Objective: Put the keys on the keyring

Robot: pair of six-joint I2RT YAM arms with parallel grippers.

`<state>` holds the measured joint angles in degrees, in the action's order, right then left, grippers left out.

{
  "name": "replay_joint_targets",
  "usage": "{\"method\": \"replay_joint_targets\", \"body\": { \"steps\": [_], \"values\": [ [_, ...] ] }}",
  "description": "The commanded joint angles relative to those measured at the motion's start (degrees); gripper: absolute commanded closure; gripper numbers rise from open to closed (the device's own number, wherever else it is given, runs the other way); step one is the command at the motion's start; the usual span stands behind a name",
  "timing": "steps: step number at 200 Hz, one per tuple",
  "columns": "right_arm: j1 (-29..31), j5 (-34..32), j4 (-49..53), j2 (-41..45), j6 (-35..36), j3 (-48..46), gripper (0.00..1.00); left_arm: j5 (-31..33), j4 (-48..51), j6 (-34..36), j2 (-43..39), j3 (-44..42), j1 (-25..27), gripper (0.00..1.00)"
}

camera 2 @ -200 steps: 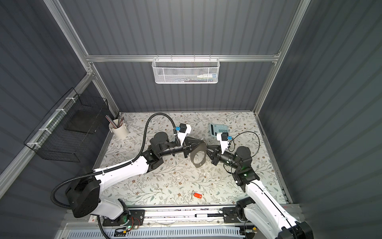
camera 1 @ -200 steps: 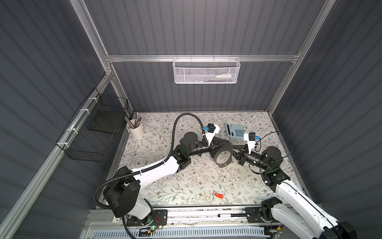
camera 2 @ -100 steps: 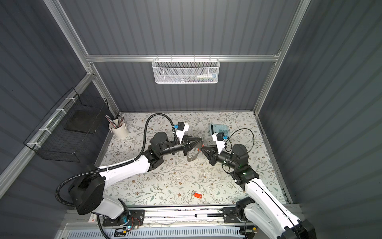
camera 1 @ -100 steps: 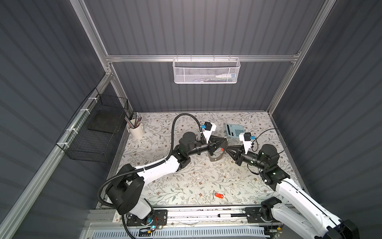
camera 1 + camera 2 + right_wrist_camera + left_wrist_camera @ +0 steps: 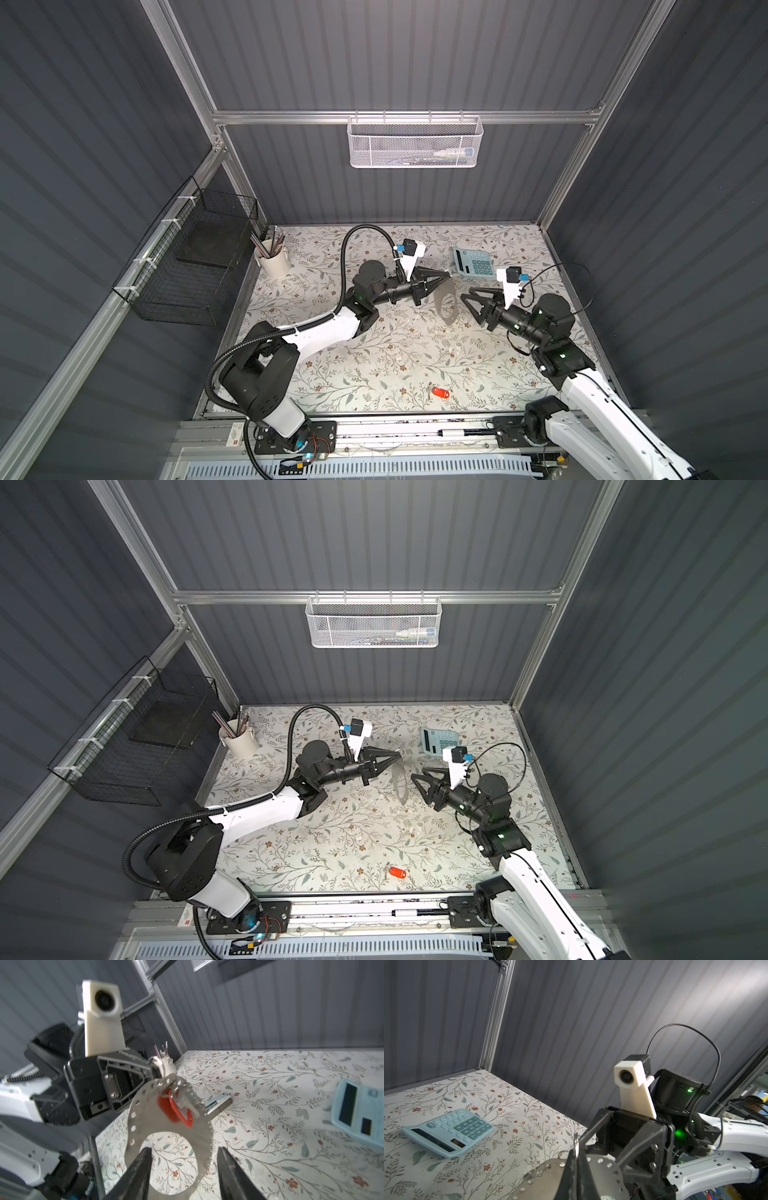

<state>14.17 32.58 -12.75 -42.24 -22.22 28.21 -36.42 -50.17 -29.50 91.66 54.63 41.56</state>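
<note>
My left gripper is shut on the top rim of the keyring and holds it above the table. The keyring is a thin gray plate with an oval opening, and it hangs at a slant in the top left view and nearly edge-on in the top right view. In the right wrist view one red key hangs from the upper rim of the keyring. My right gripper is open and empty, just right of the plate. A second red key lies near the table's front edge.
A pale blue calculator lies at the back right. A stapler lies beyond the keyring. A cup of pencils stands back left beside a black wire basket. A white mesh basket hangs on the back wall.
My right gripper was shut at the keyring's rim; it has opened and drawn back to the right. The keyring has turned from face-on to nearly edge-on. The left grip is unchanged.
</note>
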Motion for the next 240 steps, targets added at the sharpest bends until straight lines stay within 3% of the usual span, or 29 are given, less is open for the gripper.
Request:
{"method": "replay_joint_targets", "body": {
  "steps": [1, 29, 60, 87, 151, 240],
  "values": [
    [-2.89, -2.2, 1.33, 0.54, -3.31, 1.99, 0.41, -5.82, -10.52, -5.31, 0.83, 1.01, -1.41, 1.0],
    [-4.88, 0.49, -1.98, -0.39, -7.1, 4.54, 0.38, -8.57, -15.55, -9.57, 2.05, 0.99, -2.45, 1.0],
    [-4.86, 11.26, -9.13, -4.97, -12.09, 7.21, 0.41, -10.35, -16.9, -10.64, 2.72, 1.24, -2.54, 1.0],
    [-4.54, 15.4, -13.94, -7.69, -15.36, 8.46, 0.45, -11.1, -18.5, -11.83, 3.42, 1.34, -2.56, 1.0],
    [1.15, 15.59, -16.55, -11.32, -14.54, 10.15, 0.52, -11.92, -21.93, -14.54, 4.89, 1.59, -2.54, 1.0],
    [3.38, 15.49, -16.51, -15.45, -14.53, 11.89, 0.74, -12.35, -22.29, -14.72, 4.93, 1.33, -2.54, 1.0]
  ]
}}
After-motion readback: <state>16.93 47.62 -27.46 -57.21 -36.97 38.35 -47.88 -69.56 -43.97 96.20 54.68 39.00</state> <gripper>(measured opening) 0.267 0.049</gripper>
